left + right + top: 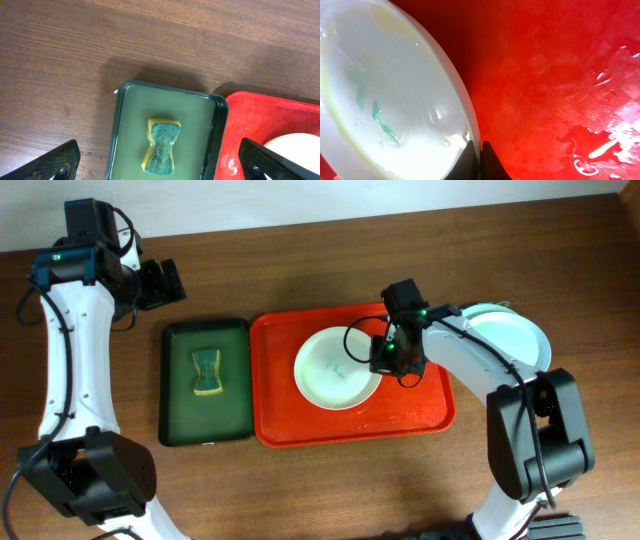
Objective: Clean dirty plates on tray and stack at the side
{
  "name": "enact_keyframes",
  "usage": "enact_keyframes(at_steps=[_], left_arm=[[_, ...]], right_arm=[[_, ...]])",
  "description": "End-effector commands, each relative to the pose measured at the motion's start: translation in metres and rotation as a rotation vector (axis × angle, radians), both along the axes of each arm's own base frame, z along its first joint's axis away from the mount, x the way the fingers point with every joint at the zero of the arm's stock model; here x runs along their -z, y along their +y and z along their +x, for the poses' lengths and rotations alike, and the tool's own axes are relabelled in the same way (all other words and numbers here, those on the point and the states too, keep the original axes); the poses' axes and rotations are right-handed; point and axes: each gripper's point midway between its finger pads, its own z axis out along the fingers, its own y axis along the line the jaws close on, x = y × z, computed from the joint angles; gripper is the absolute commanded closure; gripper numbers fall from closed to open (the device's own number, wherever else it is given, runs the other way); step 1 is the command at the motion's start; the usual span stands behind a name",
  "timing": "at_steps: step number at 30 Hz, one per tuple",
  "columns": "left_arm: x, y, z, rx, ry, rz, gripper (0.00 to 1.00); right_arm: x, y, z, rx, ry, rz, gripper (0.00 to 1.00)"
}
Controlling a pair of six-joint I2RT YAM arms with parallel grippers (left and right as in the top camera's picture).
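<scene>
A white plate (pixel 335 368) with teal-green smears lies on the red tray (pixel 420 415). My right gripper (pixel 385 355) is shut on this plate's right rim; in the right wrist view the black fingertips (pixel 479 155) pinch the rim of the plate (pixel 380 100) above the wet red tray (pixel 560 75). Clean white plates (pixel 510 335) sit stacked on the table right of the tray, partly hidden by my right arm. My left gripper (pixel 160 282) is open and empty above the table at far left; its fingertips (pixel 160 162) frame the sponge.
A dark green tray (pixel 175 415) stands left of the red tray, holding a yellow-and-green sponge (pixel 207 373), also in the left wrist view (pixel 161 147). The red tray's corner (pixel 250 112) shows there too. Bare wooden table surrounds both trays.
</scene>
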Motion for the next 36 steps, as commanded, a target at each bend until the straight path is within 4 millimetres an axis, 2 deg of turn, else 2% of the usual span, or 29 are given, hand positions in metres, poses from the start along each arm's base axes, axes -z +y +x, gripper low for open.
enact_keyframes(at_steps=[1, 7, 11, 15, 24, 26, 28, 29, 31, 32, 34, 36], left_arm=[[-0.008, 0.000, 0.002, -0.011, -0.022, -0.007, 0.01], [-0.008, 0.000, 0.002, -0.010, -0.022, -0.007, 0.01], [-0.008, 0.000, 0.002, -0.010, -0.022, -0.007, 0.01], [-0.008, 0.000, 0.002, -0.010, -0.022, -0.007, 0.01], [-0.009, -0.001, 0.003, -0.008, -0.025, -0.012, 0.01], [-0.006, -0.011, -0.006, 0.015, 0.010, -0.066, 0.01], [0.007, -0.026, -0.029, 0.045, 0.119, -0.118, 0.01], [0.020, -0.037, -0.040, 0.101, 0.175, -0.109, 0.11], [0.039, -0.053, -0.051, 0.165, 0.229, -0.088, 0.25], [0.061, -0.059, -0.060, 0.188, 0.283, -0.024, 0.31], [0.098, -0.069, -0.073, 0.223, 0.336, 0.027, 0.29], [0.122, -0.075, -0.080, 0.240, 0.358, 0.033, 0.28]], right_arm=[[-0.016, -0.002, 0.011, -0.006, -0.025, -0.013, 0.96], [-0.029, 0.000, 0.017, -0.031, -0.041, -0.014, 0.96], [-0.038, 0.018, 0.017, -0.084, -0.047, 0.086, 0.96], [-0.040, 0.027, 0.014, -0.096, -0.034, 0.139, 0.96], [-0.036, 0.028, 0.003, -0.097, 0.012, 0.153, 0.96], [-0.031, 0.027, -0.002, -0.096, 0.028, 0.149, 0.96], [-0.028, 0.026, -0.003, -0.095, 0.028, 0.146, 0.96], [-0.028, 0.027, -0.001, -0.095, 0.019, 0.148, 0.96], [-0.029, 0.027, 0.001, -0.096, 0.009, 0.150, 0.96], [-0.029, 0.027, 0.002, -0.096, 0.006, 0.150, 0.96], [-0.029, 0.027, 0.002, -0.096, 0.006, 0.150, 0.96], [-0.029, 0.027, 0.002, -0.096, 0.007, 0.150, 0.96]])
